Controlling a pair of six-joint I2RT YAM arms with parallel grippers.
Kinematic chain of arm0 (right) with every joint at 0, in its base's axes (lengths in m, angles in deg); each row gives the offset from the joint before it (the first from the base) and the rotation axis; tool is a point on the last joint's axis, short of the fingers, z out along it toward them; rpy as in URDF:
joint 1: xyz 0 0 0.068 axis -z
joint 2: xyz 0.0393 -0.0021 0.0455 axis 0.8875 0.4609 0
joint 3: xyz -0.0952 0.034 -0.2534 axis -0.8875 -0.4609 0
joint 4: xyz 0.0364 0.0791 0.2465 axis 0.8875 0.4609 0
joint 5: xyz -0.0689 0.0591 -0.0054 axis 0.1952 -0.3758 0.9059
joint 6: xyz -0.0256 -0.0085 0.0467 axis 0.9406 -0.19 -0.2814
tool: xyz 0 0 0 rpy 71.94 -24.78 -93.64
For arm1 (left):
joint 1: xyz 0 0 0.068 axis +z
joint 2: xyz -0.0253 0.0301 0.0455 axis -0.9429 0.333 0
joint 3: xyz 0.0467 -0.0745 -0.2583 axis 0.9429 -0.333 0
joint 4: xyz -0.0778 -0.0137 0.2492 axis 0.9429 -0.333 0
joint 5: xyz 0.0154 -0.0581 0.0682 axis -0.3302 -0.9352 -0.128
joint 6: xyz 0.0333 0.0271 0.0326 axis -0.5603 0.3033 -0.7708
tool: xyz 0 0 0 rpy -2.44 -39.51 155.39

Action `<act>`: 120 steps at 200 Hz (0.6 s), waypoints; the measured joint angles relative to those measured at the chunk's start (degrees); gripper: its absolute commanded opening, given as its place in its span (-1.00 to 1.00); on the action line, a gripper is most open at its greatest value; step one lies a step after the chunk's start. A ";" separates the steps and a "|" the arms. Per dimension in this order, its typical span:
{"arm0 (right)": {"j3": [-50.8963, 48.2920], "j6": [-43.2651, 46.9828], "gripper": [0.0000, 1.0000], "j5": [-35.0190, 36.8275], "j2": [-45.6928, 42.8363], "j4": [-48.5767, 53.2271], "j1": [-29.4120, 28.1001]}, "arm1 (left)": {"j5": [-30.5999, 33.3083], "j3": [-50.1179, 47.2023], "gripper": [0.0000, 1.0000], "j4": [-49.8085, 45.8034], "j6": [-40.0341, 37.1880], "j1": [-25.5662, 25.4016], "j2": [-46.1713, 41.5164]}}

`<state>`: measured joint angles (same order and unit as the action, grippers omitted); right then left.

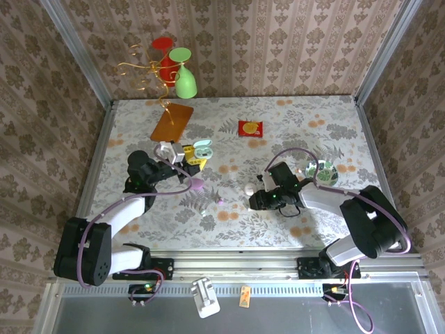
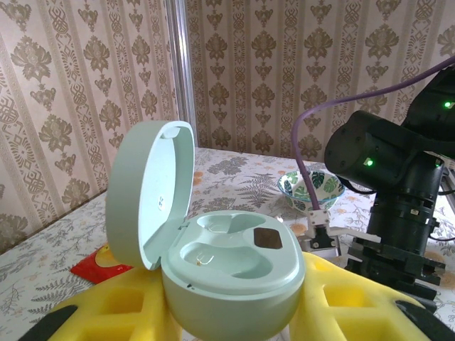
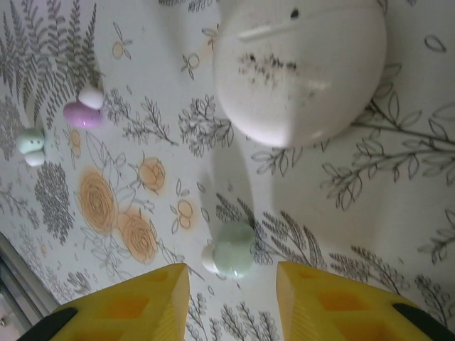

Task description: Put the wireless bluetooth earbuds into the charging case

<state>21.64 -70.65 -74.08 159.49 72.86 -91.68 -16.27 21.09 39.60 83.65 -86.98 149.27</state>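
Note:
My left gripper (image 2: 234,302) is shut on a mint-green charging case (image 2: 234,266), its yellow fingers (image 2: 355,298) pressed on both sides. The case lid (image 2: 149,192) stands open at the left, and both wells are empty. From above, this case (image 1: 202,147) is held at the table's left middle. My right gripper (image 3: 232,278) is open just over the table. A mint earbud (image 3: 231,250) lies on the cloth just beyond the gap between the fingertips, untouched. A closed pale case (image 3: 298,67) lies beyond it. A purple earbud (image 3: 84,114) and another mint earbud (image 3: 30,142) lie to the left.
A pink case (image 1: 197,184) lies near the left gripper (image 1: 189,157). A patterned bowl (image 1: 324,172) sits behind the right arm. A red packet (image 1: 251,128), an orange board (image 1: 172,122) and a wire stand with cups (image 1: 182,76) stand at the back.

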 measured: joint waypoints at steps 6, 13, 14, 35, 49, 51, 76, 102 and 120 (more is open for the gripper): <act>0.31 -0.37 -0.27 -0.07 0.59 -0.13 0.00 | 0.00 0.00 -0.42 -0.02 0.00 0.00 0.00; 0.44 -0.87 -0.29 -0.20 1.18 -0.35 0.00 | 0.00 0.00 -0.42 0.00 0.00 0.00 0.00; 0.44 -0.94 -0.29 -0.22 1.29 -0.39 0.00 | 0.00 0.00 -0.42 0.00 0.00 0.00 0.00; 0.44 -1.86 -0.36 -0.44 2.45 -0.44 0.00 | -0.02 0.00 -0.42 -0.02 -0.04 0.00 0.00; 0.55 -2.32 -0.38 -0.61 3.02 -0.48 0.00 | 0.00 0.00 -0.42 -0.02 -0.26 0.00 0.00; 0.61 -2.38 -0.38 -0.68 3.08 -0.48 0.02 | 0.00 0.00 -0.42 -0.02 -0.33 0.00 0.00; 1.07 -3.08 -0.38 -1.81 3.98 -0.52 0.39 | 0.00 0.00 -0.42 -0.02 -0.59 0.00 0.00; 1.18 -3.69 -0.36 -2.64 4.26 -0.87 0.55 | 0.00 0.00 -0.42 -0.04 -0.61 0.00 -0.09; 1.18 -4.24 -0.35 -3.21 4.63 -1.51 0.55 | 0.00 0.00 -0.42 -0.07 -0.61 0.00 -0.15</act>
<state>22.82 -74.89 -77.29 164.13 71.35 -91.13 -16.27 21.09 39.54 83.03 -86.98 149.12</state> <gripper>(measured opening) 0.323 0.350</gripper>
